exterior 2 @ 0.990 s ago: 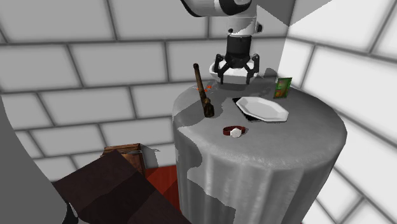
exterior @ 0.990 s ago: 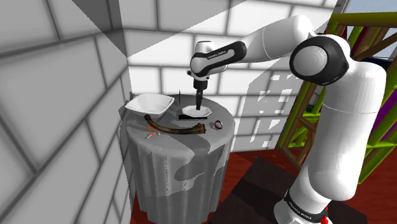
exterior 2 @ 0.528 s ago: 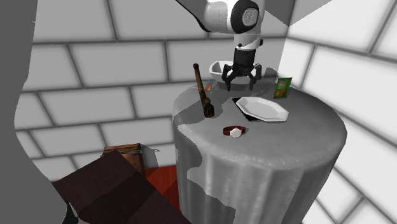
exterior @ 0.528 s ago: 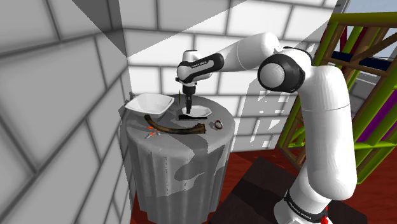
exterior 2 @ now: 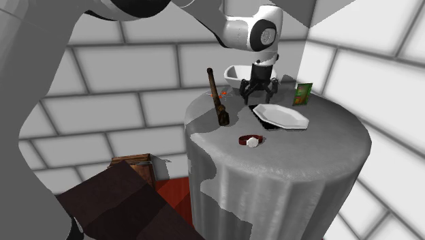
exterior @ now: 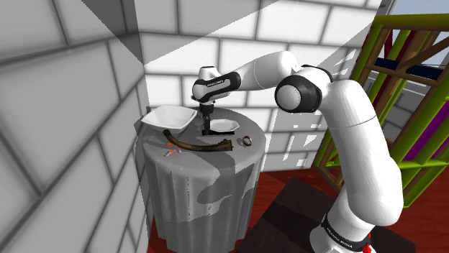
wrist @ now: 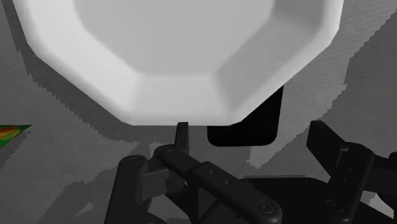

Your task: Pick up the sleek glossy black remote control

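A round table draped in grey cloth is seen against a block wall. The gripper is held low over it, between the bowl and the plate. Its fingers are spread apart and nothing is clasped. In the wrist view the remote is seen as a black slab lying flat on the cloth, partly hidden under the plate's rim. Its free end is framed by the two fingers, by which it is not touched. In the second exterior view a dark strip at the plate's near edge is probably the same remote, though this cannot be made out surely. In that view a brown stick is laid to the gripper's left, a watch lies nearer the camera, and a green box stands beyond the plate.
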Controlling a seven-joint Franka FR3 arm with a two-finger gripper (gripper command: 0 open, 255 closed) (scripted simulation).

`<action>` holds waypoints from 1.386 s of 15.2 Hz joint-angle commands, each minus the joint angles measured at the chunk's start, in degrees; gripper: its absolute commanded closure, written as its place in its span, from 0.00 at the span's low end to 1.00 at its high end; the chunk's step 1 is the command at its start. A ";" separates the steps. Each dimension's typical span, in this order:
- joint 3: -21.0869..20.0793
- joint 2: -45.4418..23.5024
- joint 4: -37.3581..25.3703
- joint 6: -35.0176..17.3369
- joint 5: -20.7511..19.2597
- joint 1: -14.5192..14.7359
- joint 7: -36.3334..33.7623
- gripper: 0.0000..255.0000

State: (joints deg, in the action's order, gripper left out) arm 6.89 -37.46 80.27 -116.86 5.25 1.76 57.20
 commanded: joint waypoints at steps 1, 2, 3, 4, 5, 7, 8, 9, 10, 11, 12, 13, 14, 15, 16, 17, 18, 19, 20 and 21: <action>-0.06 -0.76 0.33 -1.10 0.09 -0.03 0.08 0.00; -0.09 -1.09 0.57 -1.67 0.13 -0.04 0.11 0.00; -0.11 -1.29 0.69 -1.99 0.16 -0.05 0.13 0.00; -0.11 -1.30 0.68 -1.99 0.16 -0.05 0.13 0.00; -0.11 -1.39 0.57 -1.97 0.17 -0.11 0.20 1.00; -0.10 -1.30 0.68 -1.98 0.17 -0.12 0.22 1.00; -0.10 -1.31 0.66 -1.97 0.17 -0.12 0.22 1.00; -0.10 -1.29 0.70 -2.00 0.17 -0.13 0.23 1.00; -0.10 -1.28 0.72 -2.01 0.17 -0.12 0.23 1.00; -0.10 -1.28 0.74 -2.02 0.17 -0.11 0.21 1.00; -0.10 -1.26 0.79 -2.06 0.17 -0.11 0.22 1.00; -0.11 -1.31 0.73 -2.05 0.17 -0.09 0.19 1.00; -0.11 -1.30 0.67 -1.98 0.16 -0.05 0.13 1.00; -0.08 -0.96 0.44 -1.42 0.11 -0.04 0.10 1.00; -0.05 -0.63 0.20 -0.84 0.07 -0.03 0.07 1.00; -0.02 -0.31 -0.05 -0.27 0.02 -0.02 0.04 1.00; 0.00 -0.02 -0.36 0.33 -0.02 -0.01 0.01 1.00; 0.03 0.28 -0.66 0.93 -0.06 -0.01 -0.02 1.00; 0.05 0.57 -0.98 1.53 -0.10 0.00 -0.05 1.00; 0.08 0.84 -1.31 2.14 -0.14 0.00 -0.08 1.00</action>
State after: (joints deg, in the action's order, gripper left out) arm 6.92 -37.07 79.22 -115.45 5.16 1.77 57.12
